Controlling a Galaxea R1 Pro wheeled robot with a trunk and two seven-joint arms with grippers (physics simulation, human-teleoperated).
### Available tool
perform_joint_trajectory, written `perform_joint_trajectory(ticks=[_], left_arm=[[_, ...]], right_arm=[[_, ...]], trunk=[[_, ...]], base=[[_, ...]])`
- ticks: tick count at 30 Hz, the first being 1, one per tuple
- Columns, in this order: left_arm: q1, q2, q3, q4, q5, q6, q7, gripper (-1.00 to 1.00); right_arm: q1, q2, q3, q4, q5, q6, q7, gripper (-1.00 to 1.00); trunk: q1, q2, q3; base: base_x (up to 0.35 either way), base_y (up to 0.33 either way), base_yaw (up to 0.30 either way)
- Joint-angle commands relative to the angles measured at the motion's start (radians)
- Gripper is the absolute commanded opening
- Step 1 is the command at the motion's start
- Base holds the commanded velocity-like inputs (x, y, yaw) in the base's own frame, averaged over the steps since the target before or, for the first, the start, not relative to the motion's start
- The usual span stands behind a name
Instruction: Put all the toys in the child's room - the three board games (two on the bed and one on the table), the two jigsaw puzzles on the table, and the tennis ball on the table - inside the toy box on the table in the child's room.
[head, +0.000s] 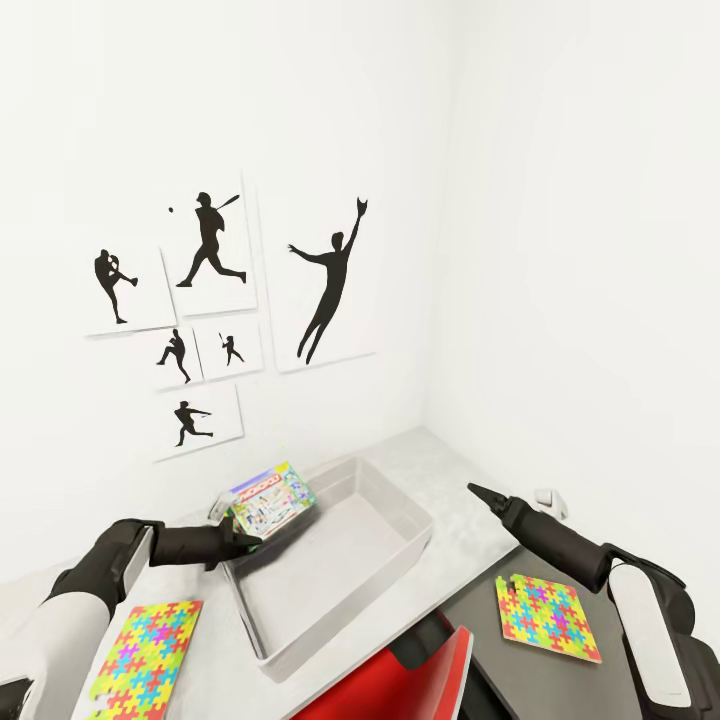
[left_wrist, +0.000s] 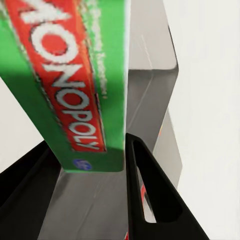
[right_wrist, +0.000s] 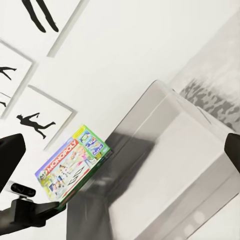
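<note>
Grey table, white-walled corner

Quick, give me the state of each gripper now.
Left gripper: shut on the board game, over the toy box.
Right gripper: open, empty.

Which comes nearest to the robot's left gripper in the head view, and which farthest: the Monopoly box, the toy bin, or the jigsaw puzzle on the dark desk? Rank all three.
1. Monopoly box: held in the left gripper, over the bin's back-left edge.
2. Toy bin: just beside the gripper, mid-table.
3. Jigsaw puzzle: on the dark desk at the right, beyond the bin.
</note>
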Motion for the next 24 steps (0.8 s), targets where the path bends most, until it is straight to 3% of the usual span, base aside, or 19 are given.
perform_joint_trajectory(ticks=[1,13,15,19,24], left_arm=[[0.000,0.000,0.004,0.001,-0.003,0.014,-0.005,-1.00],[0.000,-0.017,0.003,0.004,-0.004,0.064,-0.008,-1.00],[0.000,-0.026,-0.010,0.004,-0.005,0.064,-0.007,-1.00],[0.000,-0.039,-0.092,0.004,-0.004,0.064,-0.006,-1.00],[0.000,-0.048,-0.128,0.004,-0.002,0.063,-0.002,-1.00]], right_arm=[[-0.001,0.000,-0.001,0.000,0.006,0.005,0.008,1.00],[-0.002,0.000,-0.002,0.000,0.007,0.005,0.008,1.00],[-0.002,0.000,-0.002,0.000,0.007,0.005,0.008,1.00],[-0.002,0.000,-0.002,0.000,0.007,0.005,0.008,1.00],[-0.002,0.000,-0.002,0.000,0.007,0.005,0.008,1.00]], trunk=[[0.000,-0.001,-0.001],[0.000,-0.001,-0.015],[0.000,-0.001,-0.018],[0.000,-0.001,-0.025],[0.000,-0.001,-0.033]], base=[[0.000,0.000,0.000],[0.000,0.000,0.000],[0.000,0.000,0.000],[0.000,0.000,0.000],[0.000,0.000,0.000]])
